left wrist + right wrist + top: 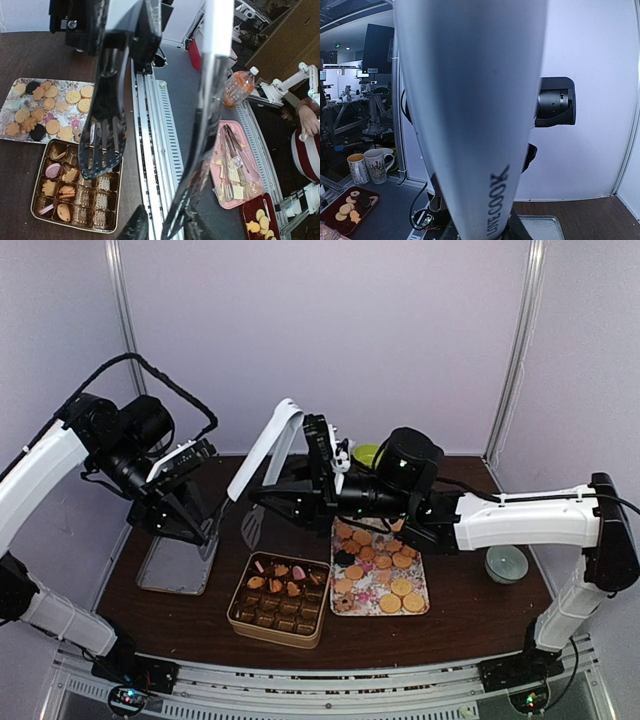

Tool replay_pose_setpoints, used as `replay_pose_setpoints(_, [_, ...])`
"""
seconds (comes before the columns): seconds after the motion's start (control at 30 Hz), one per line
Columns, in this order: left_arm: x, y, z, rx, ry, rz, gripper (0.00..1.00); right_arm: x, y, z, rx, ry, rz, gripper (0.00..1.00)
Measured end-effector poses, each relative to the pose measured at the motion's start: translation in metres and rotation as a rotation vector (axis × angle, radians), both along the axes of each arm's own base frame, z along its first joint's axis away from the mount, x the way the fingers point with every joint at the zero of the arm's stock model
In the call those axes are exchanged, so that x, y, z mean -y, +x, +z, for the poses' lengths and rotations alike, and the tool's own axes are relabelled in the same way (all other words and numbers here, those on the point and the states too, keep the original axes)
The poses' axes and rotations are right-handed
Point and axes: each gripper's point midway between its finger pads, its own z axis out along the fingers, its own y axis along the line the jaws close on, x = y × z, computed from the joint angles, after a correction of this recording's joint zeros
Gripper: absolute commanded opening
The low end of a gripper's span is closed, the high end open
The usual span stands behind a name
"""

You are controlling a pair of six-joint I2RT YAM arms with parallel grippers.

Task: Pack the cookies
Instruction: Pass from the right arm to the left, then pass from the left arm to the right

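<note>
The cookies point(380, 570) lie on a floral tray point(418, 562); in the left wrist view the cookies point(50, 110) are round tan ones with a few dark. A gold box point(237, 618) with brown paper cups holds several more cookies; the box point(35, 200) shows in the left wrist view too. My right gripper point(268, 496) is shut on silver tongs point(265, 450), whose handle point(470, 115) fills its wrist view. One black slotted tong tip point(102, 145) hangs over the box. The other tong arm point(202, 110) runs down between the fingers of my left gripper point(165, 227), with a gap on one side.
A flat metal tray point(175, 565) lies under the left gripper point(205, 525). A pale green bowl point(506, 562) sits at the right, a yellow-green object point(368, 453) behind the right wrist. The table's front rail point(150, 130) runs beside the box.
</note>
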Motion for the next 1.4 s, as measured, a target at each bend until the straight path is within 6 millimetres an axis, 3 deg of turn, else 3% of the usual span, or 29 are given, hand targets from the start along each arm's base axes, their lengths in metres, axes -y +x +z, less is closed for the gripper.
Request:
replay_pose_setpoints(0.1, [0.001,-0.003,0.001,-0.027,-0.009,-0.014,0.17,-0.004,0.000,0.000,0.004,-0.004,0.010,0.21])
replay_pose_setpoints(0.17, [0.001,-0.005,0.001,-0.047,-0.011,-0.020,0.01,-0.007,0.001,0.001,0.004,-0.004,0.017,0.32])
replay_pose_setpoints(0.3, [0.002,-0.008,0.001,-0.045,-0.023,-0.045,0.00,-0.011,0.010,0.006,-0.029,0.015,-0.008,0.55])
replay_pose_setpoints(0.33, [0.002,-0.008,0.002,-0.046,-0.024,-0.045,0.00,-0.010,0.014,0.006,-0.041,0.018,-0.014,0.64])
replay_pose_setpoints(0.4, [0.001,-0.008,0.002,-0.049,-0.020,-0.041,0.00,-0.010,0.017,0.006,-0.060,0.023,-0.022,0.96])
replay_pose_setpoints(0.43, [0.001,-0.007,0.001,-0.049,-0.020,-0.040,0.00,-0.010,0.017,0.006,-0.073,0.024,-0.019,0.99])
replay_pose_setpoints(0.53, [0.001,-0.009,0.003,-0.053,-0.021,-0.045,0.00,-0.009,0.022,0.003,-0.078,0.024,-0.035,1.00])
replay_pose_setpoints(0.73, [-0.001,-0.005,0.001,-0.034,-0.002,-0.034,0.00,0.008,0.026,-0.028,-0.156,-0.028,-0.003,1.00])
replay_pose_setpoints(0.9, [-0.001,0.003,-0.005,-0.004,0.033,-0.008,0.00,0.019,0.032,-0.018,-0.231,0.011,0.036,1.00])
replay_pose_setpoints(1.1, [-0.001,0.018,-0.015,0.083,0.064,0.039,0.00,0.016,0.029,0.003,-0.274,0.034,0.050,1.00])
replay_pose_setpoints(1.4, [-0.001,0.025,-0.021,0.113,0.079,0.052,0.00,0.004,0.022,-0.004,-0.347,-0.012,0.033,0.78])
